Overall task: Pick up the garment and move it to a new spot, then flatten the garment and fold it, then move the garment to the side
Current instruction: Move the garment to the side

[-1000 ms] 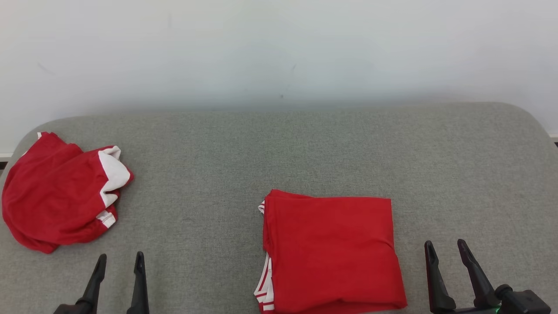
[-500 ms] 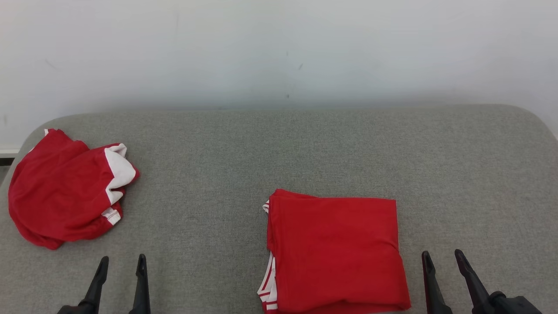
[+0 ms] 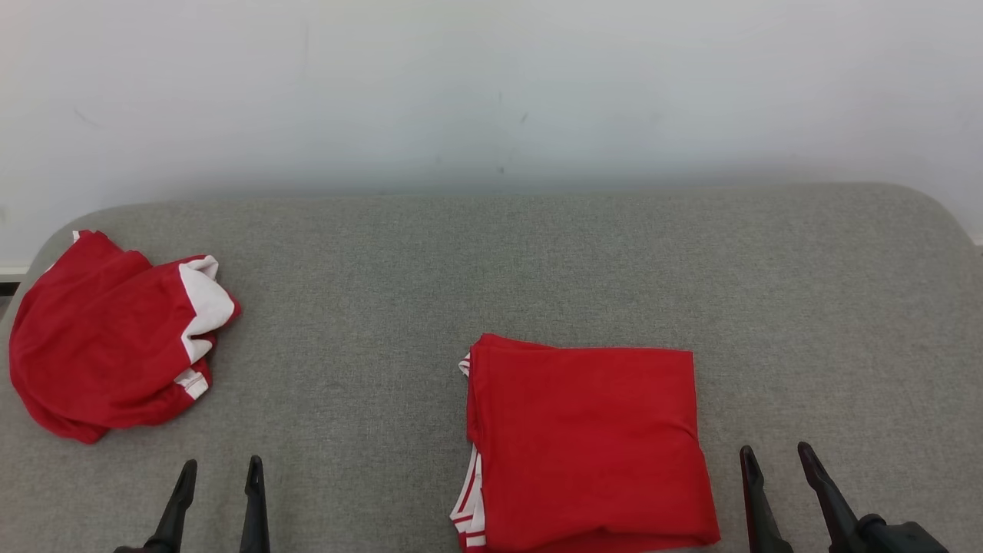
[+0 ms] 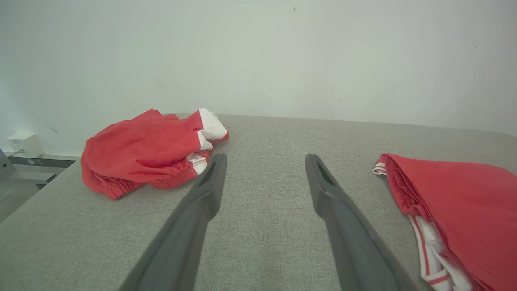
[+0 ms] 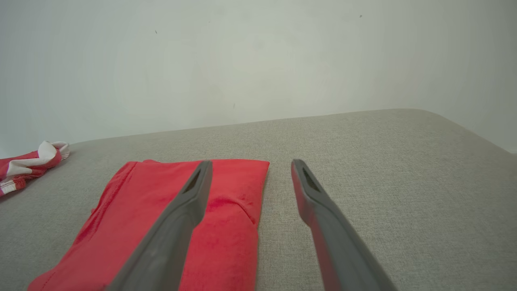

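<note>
Grey cloth covers the big soft table [image 3: 461,253], with a plain white wall [image 3: 491,92] behind it. The left gripper [image 3: 221,465] and right gripper [image 3: 774,451] sit near the front edge, fingers spread wide, holding nothing. Just beside the right gripper lies the flat folded red garment with white stripes [image 3: 587,442]. Far off by the rounded left edge sits the crumpled red and white garment [image 3: 107,338]. Lots of bare grey room lies between them and behind them. The left wrist view adds a small white box [image 4: 24,143] low on the wall.
</note>
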Robot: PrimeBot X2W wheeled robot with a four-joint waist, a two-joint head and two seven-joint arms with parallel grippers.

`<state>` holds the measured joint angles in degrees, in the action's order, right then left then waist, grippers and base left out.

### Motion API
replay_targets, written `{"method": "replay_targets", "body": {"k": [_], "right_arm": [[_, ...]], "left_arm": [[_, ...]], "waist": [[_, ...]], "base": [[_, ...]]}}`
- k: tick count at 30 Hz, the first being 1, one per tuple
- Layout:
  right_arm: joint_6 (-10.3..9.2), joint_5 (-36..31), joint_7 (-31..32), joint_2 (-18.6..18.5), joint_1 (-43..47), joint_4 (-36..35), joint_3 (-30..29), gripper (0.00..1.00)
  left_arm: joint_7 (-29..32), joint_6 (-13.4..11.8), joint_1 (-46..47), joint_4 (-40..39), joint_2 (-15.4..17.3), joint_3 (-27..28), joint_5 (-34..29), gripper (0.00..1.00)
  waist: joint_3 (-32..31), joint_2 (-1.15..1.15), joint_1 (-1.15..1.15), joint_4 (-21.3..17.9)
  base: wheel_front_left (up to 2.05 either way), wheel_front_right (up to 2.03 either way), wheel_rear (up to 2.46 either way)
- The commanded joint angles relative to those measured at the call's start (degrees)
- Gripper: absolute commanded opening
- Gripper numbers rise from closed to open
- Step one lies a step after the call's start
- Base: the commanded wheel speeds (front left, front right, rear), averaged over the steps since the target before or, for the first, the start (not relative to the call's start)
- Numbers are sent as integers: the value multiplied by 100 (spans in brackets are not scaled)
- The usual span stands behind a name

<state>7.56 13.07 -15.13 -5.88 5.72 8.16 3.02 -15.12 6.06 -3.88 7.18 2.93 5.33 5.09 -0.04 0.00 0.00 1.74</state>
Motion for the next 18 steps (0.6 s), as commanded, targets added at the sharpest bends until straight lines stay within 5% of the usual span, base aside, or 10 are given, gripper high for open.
{"method": "replay_targets", "body": {"k": [1, 18], "right_arm": [[-17, -15, 0, -25, -56, 12, 3, 100], [-17, -42, 496, -392, -1620, 833, 468, 100]], "left_arm": [[-2, -22, -55, -13, 1, 5, -2, 100], [-2, 29, 311, 91, 11, -78, 101, 100]], "waist": [[3, 0, 0, -3], [355, 0, 0, 180]], "base": [[0, 0, 0], [0, 0, 0]]}}
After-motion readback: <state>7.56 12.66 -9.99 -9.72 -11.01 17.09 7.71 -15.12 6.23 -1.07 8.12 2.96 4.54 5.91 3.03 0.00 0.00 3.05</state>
